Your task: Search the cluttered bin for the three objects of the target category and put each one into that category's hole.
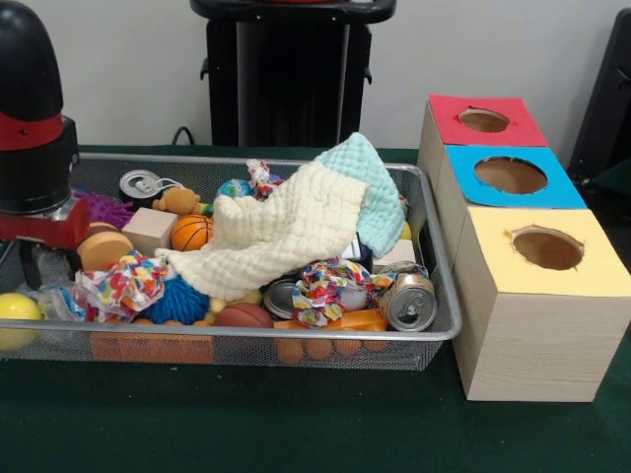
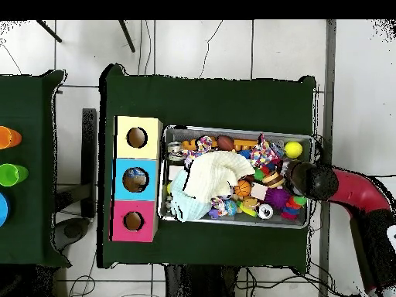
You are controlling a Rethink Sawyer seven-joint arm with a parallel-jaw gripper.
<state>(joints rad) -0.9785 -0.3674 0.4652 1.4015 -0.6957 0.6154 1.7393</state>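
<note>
The wire mesh bin [image 1: 246, 337] is full of toys; in the overhead view its rim [image 2: 232, 129] lies right of the box. No see-through bottle shows plainly in either view. A cream cloth [image 1: 286, 232] and a mint cloth [image 1: 370, 187] cover the bin's middle. The blue-surround hole [image 1: 510, 175] is the middle one in the wooden box, also seen from overhead [image 2: 135, 179]. My gripper [image 1: 35, 264] hangs under the black and red arm, low over the bin's left end in the front view. From overhead the arm's head [image 2: 305, 179] hides it.
Shiny cans [image 1: 409, 301] [image 1: 141, 184] lie in the bin, with a small basketball [image 1: 191, 233], a wooden block [image 1: 150, 229], a blue spiky ball [image 1: 177, 301], patterned cloths [image 1: 325, 286] and a yellow ball [image 1: 15, 317]. The red-surround hole [image 1: 483, 120] and yellow-surround hole [image 1: 547, 248] flank the blue one.
</note>
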